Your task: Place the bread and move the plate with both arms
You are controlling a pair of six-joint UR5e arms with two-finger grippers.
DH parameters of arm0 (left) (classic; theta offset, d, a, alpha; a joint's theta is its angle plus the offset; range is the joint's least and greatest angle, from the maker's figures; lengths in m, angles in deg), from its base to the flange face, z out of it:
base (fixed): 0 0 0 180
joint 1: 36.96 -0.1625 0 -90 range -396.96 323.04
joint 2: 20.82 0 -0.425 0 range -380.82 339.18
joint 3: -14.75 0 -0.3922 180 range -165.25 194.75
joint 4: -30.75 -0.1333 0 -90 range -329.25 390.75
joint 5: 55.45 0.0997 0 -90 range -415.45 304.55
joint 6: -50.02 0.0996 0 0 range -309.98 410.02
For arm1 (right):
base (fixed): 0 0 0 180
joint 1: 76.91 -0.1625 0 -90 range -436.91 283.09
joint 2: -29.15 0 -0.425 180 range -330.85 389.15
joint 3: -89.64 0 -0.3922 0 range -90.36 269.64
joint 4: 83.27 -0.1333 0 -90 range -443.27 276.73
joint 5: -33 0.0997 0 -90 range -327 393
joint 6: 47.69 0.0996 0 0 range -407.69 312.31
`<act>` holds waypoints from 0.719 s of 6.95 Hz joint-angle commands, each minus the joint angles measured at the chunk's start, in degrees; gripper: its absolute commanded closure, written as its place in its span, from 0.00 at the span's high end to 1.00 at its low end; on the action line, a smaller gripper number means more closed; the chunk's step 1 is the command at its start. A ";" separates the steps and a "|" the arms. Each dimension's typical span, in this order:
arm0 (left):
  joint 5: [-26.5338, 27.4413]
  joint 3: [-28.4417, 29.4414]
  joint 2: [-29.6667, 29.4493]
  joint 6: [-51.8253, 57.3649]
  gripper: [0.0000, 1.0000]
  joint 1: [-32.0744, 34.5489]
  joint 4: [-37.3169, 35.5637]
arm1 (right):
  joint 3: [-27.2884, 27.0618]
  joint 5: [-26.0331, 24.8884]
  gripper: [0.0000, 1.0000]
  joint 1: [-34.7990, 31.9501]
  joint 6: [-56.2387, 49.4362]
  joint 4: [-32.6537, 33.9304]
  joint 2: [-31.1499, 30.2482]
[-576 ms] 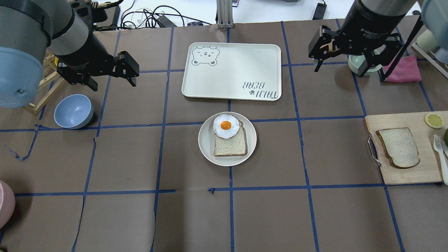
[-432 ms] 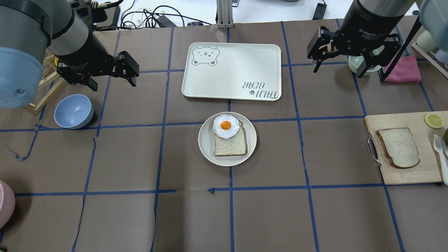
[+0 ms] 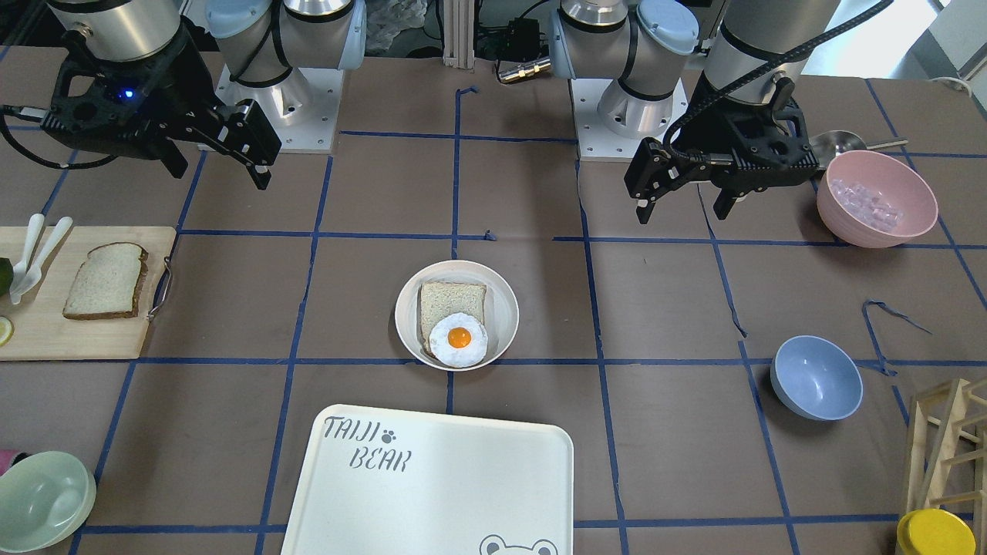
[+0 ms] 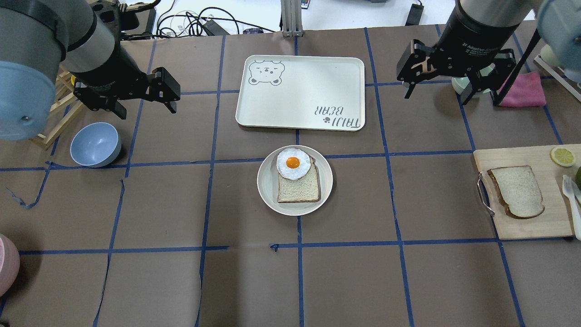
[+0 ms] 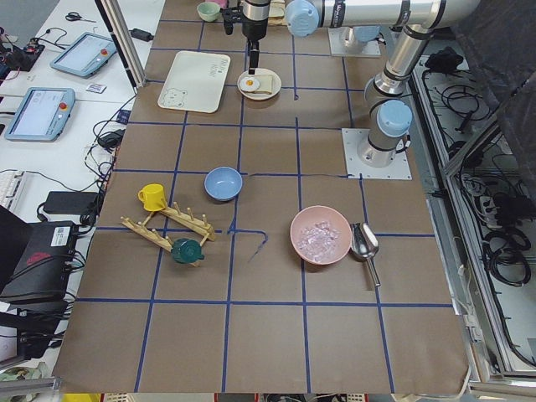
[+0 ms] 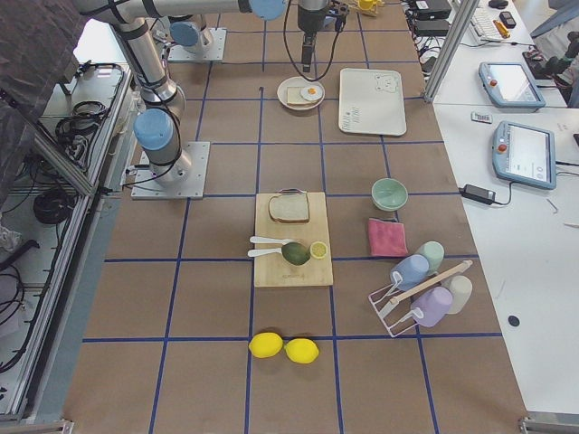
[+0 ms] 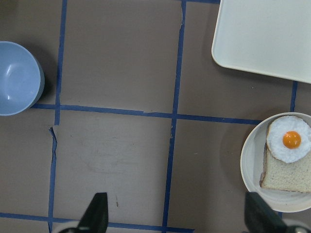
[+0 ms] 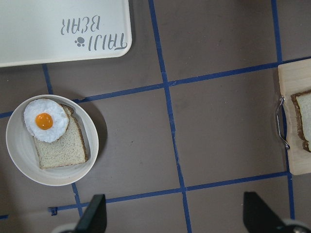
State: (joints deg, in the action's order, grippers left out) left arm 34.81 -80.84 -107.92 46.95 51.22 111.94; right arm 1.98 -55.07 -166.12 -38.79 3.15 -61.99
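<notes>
From the front, the dark-crusted speckled bread slice (image 3: 104,281) lies on the wooden cutting board (image 3: 77,339) on the robot's right, well apart from the round cream plate (image 3: 505,308) at mid-desk, likely its destination; overhead, the left gripper (image 4: 146,111) and right gripper (image 4: 435,95) hover, fingers spread wide and empty, ready to reach.
</notes>
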 commanded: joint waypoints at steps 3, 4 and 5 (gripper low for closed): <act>1.40 -0.03 -0.09 0.00 1.00 0.06 -0.16 | -0.68 0.09 1.00 0.00 0.33 0.76 0.35; 1.49 -0.12 0.00 0.00 1.00 0.06 0.10 | -0.76 0.00 1.00 0.00 0.33 0.85 0.43; 1.41 -0.12 -0.09 0.00 1.00 0.06 0.10 | -0.59 -0.35 1.00 0.00 0.33 0.68 0.43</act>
State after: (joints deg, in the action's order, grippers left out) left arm 36.14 -80.93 -107.96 46.95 51.26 111.99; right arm 1.30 -55.12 -166.12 -38.49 3.93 -61.59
